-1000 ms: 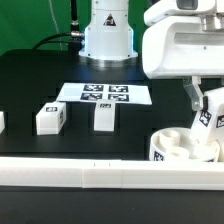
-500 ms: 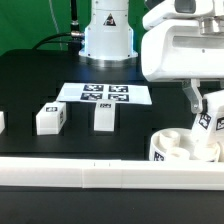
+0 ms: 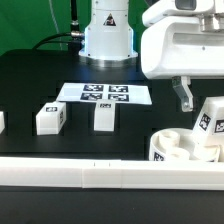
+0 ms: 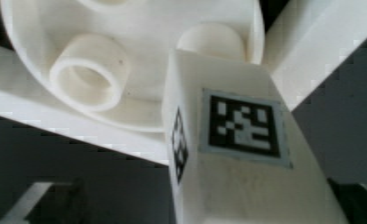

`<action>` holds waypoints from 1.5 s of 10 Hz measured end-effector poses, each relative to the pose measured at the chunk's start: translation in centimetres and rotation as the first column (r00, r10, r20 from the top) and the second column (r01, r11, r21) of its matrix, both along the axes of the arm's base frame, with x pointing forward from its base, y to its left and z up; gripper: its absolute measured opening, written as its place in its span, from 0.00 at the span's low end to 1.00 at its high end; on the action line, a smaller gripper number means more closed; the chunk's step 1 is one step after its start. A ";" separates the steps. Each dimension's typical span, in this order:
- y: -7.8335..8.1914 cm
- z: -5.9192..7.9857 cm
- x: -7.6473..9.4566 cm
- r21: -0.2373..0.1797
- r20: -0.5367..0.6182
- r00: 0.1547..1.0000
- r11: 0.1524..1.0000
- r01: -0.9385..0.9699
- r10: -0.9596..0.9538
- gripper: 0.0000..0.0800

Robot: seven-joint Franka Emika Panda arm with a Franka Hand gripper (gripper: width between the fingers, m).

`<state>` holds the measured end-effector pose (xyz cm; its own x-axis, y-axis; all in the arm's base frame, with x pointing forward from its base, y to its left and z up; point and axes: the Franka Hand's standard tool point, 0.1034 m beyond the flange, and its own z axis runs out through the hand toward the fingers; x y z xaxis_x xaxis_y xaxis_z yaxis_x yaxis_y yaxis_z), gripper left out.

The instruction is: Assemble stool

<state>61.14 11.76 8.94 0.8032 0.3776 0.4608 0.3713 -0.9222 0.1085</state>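
Note:
The round white stool seat (image 3: 178,146) lies at the exterior view's right, next to the front rail. A white tagged leg (image 3: 208,124) stands on it, leaning slightly. My gripper (image 3: 203,102) hangs over the top of this leg, jaws open; one finger (image 3: 184,96) shows clear of the leg's side. In the wrist view the leg (image 4: 233,140) fills the middle with its tag facing the camera, and the seat's sockets (image 4: 95,70) lie behind it. Two more legs (image 3: 50,118) (image 3: 104,118) lie on the table, and another (image 3: 2,122) is cut off by the left edge.
The marker board (image 3: 105,94) lies flat in the middle, in front of the arm's base (image 3: 107,40). A long white rail (image 3: 80,175) runs along the front edge. The table top is black.
My gripper has opened and its finger has come away from the leg. The leg stays standing on the seat. The other legs have not moved.

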 end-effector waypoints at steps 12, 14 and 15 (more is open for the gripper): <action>1.2 1.2 -1.3 -0.028 -0.291 0.957 1.000 -0.003 -0.005 0.81; 1.7 1.5 -1.6 -0.047 -0.404 0.914 0.999 0.018 -0.036 0.81; 1.8 1.5 -1.2 -0.048 -0.406 0.913 0.999 0.014 -0.033 0.81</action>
<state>59.89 13.54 10.48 0.9266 0.3684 0.0758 0.3700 -0.9290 -0.0075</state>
